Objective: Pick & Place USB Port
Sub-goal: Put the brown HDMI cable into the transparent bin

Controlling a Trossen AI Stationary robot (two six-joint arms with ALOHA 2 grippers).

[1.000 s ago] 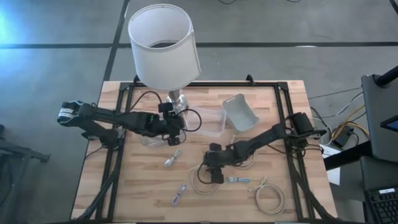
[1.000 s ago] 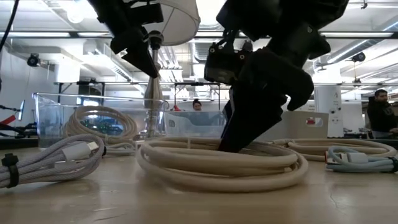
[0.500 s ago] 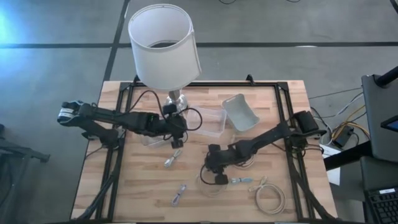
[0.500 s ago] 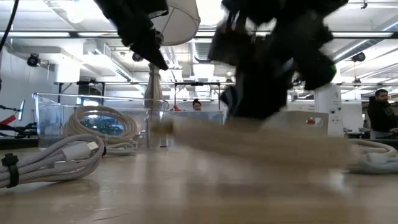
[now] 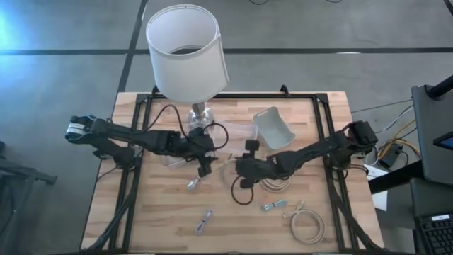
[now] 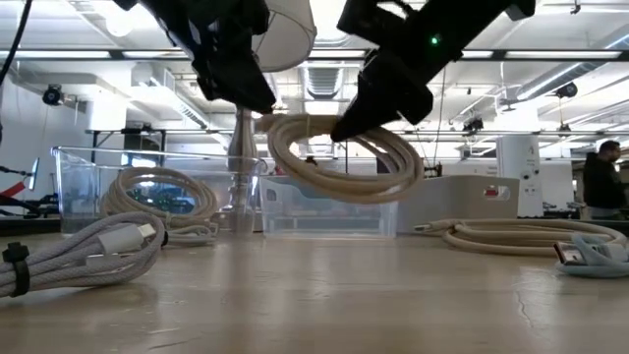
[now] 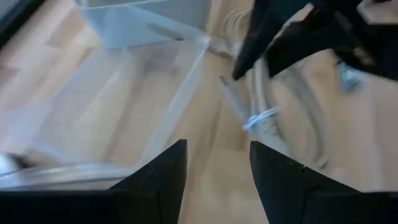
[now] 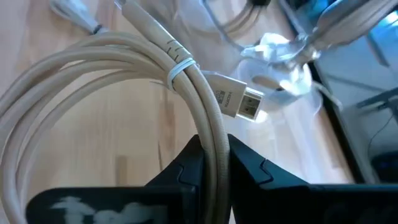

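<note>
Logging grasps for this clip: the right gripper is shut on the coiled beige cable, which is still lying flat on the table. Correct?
Not quite. The right gripper is shut on the coiled beige cable, but the low view shows the coil hanging in the air, clear of the table.

Lamp [image 5: 185, 53] and clear bin [image 5: 237, 136] crowd the back, bare tabletop [image 5: 127, 212] front-left
</note>
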